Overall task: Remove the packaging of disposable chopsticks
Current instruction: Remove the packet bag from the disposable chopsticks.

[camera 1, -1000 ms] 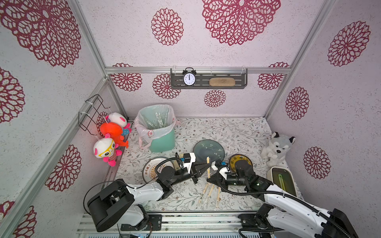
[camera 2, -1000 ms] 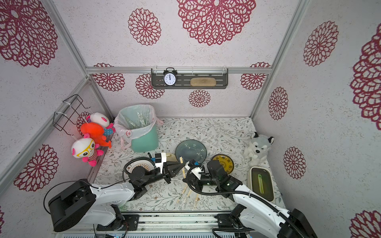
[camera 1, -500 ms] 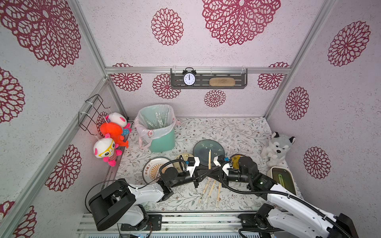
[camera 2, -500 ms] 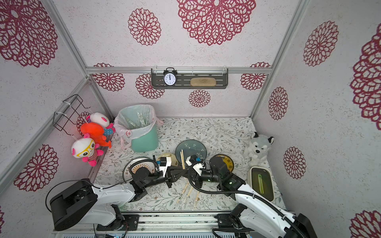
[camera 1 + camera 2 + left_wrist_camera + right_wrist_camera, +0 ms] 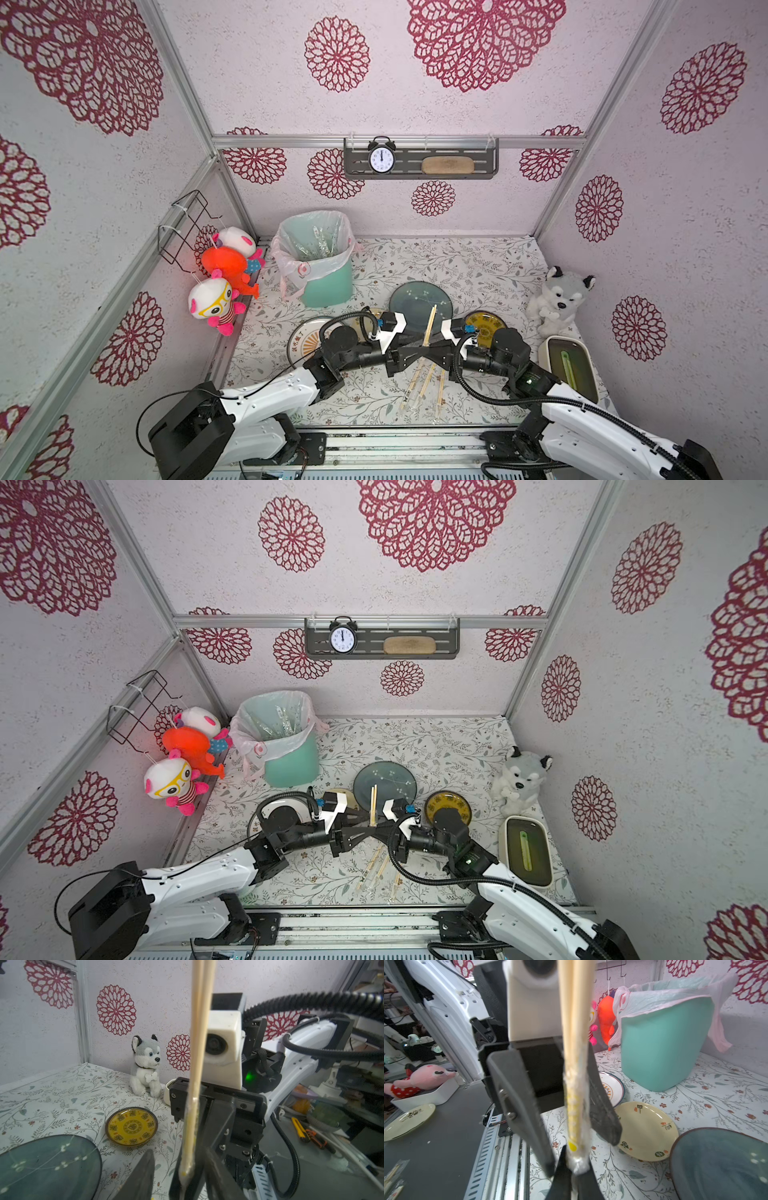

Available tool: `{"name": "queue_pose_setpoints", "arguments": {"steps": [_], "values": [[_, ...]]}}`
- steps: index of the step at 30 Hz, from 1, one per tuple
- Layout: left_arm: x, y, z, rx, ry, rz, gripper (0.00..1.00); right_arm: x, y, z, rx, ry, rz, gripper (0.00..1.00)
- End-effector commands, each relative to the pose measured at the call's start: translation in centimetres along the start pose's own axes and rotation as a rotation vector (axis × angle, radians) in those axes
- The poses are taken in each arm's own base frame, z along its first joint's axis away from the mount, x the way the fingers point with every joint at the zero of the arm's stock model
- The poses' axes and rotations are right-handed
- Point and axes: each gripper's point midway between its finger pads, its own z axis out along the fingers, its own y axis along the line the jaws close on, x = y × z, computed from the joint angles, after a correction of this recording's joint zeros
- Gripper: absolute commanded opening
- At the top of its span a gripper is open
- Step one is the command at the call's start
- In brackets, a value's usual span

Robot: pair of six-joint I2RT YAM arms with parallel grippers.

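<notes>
One pair of disposable chopsticks (image 5: 430, 326) (image 5: 372, 806) stands upright in the air over the table's middle, where both grippers meet. The packaging (image 5: 577, 1126), a clear sleeve with yellow print, is bunched around the pair's lower end. My right gripper (image 5: 434, 353) (image 5: 576, 1176) is shut on the sleeve's crumpled tip. My left gripper (image 5: 415, 354) (image 5: 182, 1184) is open, with one finger (image 5: 521, 1105) on each side of the chopsticks (image 5: 196, 1064). Three more wrapped pairs (image 5: 419, 384) lie on the table below. Empty sleeves (image 5: 320, 245) lie in the bin.
A teal bin (image 5: 326, 286) with a pink liner stands at the back left. A dark blue plate (image 5: 409, 297), a yellow plate (image 5: 484, 328), a cream plate (image 5: 645, 1130) and a white plate (image 5: 303, 343) surround the grippers. A husky plush (image 5: 559, 299) and a white tray (image 5: 582, 357) sit at the right.
The chopsticks have swung from a slant to upright and sit a little farther back. The left gripper, shut on them before, has opened. The right gripper stays shut.
</notes>
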Motion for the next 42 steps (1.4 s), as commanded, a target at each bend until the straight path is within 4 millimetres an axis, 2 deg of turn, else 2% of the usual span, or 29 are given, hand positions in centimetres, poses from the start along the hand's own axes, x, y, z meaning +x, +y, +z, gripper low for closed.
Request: {"name": "queue_pose_setpoints", "arguments": {"steps": [1,5,11,12,13,16,23,24,26,28,31,34,40,42], "values": [[3.2,-1.0,0.3,0.071,0.166,-0.046,0.54,-6.3,0.9,-1.3,0.007,-0.233,-0.129,0.0],[0.7,-0.9,0.2,0.057,0.141,0.017,0.62,-5.6,0.9,-1.4,0.009,-0.229,-0.123,0.0],[-3.2,-1.5,-0.3,0.049,0.071,0.08,0.66,-5.2,0.6,-1.3,0.021,-0.211,-0.118,0.0],[-3.5,-1.4,-0.6,0.036,0.077,0.092,0.68,-5.0,0.4,-1.2,0.025,-0.206,-0.115,0.0],[-3.9,-1.2,-1.0,0.01,0.078,0.106,0.83,-4.9,0.4,-1.2,0.026,-0.203,-0.115,0.0],[-5.4,-1.1,-1.5,-0.014,0.045,0.126,0.86,-4.7,0.7,-1.0,0.0,-0.196,-0.111,0.0],[-6.5,-0.6,0.4,0.015,0.028,0.132,0.7,-4.7,1.5,-0.8,-0.05,-0.186,-0.105,0.0],[-6.9,-0.7,0.4,0.024,0.013,0.139,0.65,-4.6,1.5,-0.8,-0.051,-0.185,-0.105,0.0],[-7.7,-1.3,0.4,0.054,-0.009,0.145,0.44,-4.5,1.4,-0.7,-0.049,-0.18,-0.103,0.0],[-7.9,-1.5,0.5,0.063,-0.002,0.144,0.32,-4.5,1.4,-0.7,-0.051,-0.178,-0.103,0.0],[-7.8,-1.3,0.9,0.068,0.005,0.14,0.35,-4.3,1.5,-0.7,-0.054,-0.173,-0.101,0.0],[-7.6,-1.3,1.1,0.074,0.012,0.136,0.31,-4.1,1.4,-0.5,-0.055,-0.167,-0.1,0.0],[-6.7,-1.4,1.6,0.104,0.041,0.101,0.0,-3.8,1.3,-0.4,-0.057,-0.157,-0.092,0.0],[-6.3,-1.1,1.7,0.097,0.049,0.084,0.0,-3.7,1.2,-0.4,-0.049,-0.157,-0.091,0.0]]}}
